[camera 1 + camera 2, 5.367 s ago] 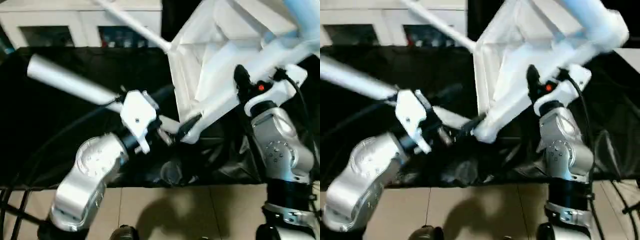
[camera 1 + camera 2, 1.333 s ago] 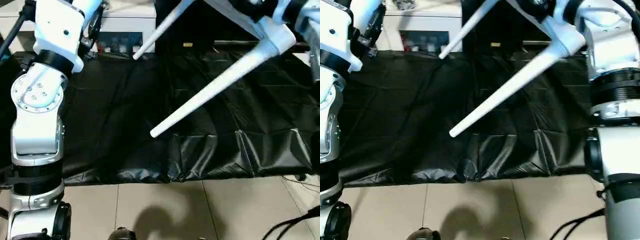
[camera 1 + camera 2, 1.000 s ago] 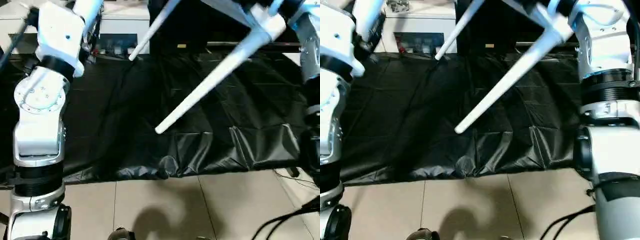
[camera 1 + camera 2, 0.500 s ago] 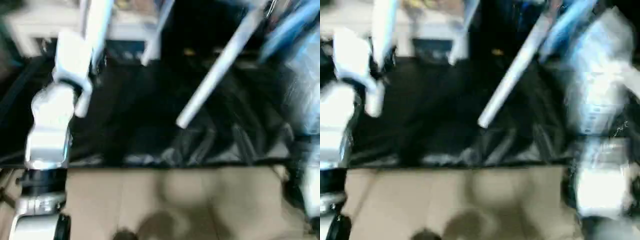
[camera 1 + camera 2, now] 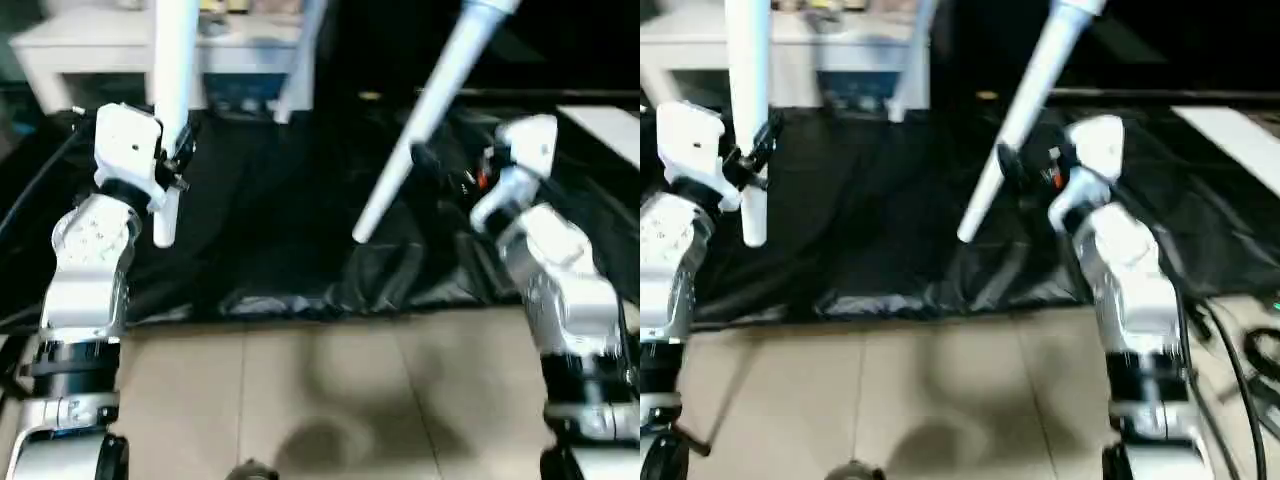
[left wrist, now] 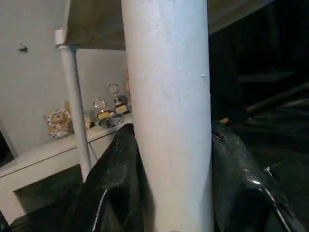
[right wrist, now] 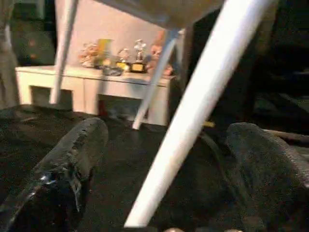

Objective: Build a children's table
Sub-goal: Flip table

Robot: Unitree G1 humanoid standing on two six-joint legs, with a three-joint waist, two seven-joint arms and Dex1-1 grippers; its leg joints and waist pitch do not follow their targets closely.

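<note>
The children's table hangs upside-up in the air, its tabletop above the views and its white legs pointing down. My left gripper is shut on one upright leg; in the left wrist view its black fingers press this leg from both sides. A second leg slants down over the black sheet. My right gripper is open beside it. In the right wrist view this leg passes between the spread fingers with a gap on each side.
A black sheet covers a worktable ahead, with tiled floor in front of it. A white cabinet with small figurines stands behind. Another table leg hangs near the cabinet. Cables lie at the right.
The table has turned. My right arm has moved away from the slanted leg's flared top and its fingers have spread off it. The leg now hangs steeper.
</note>
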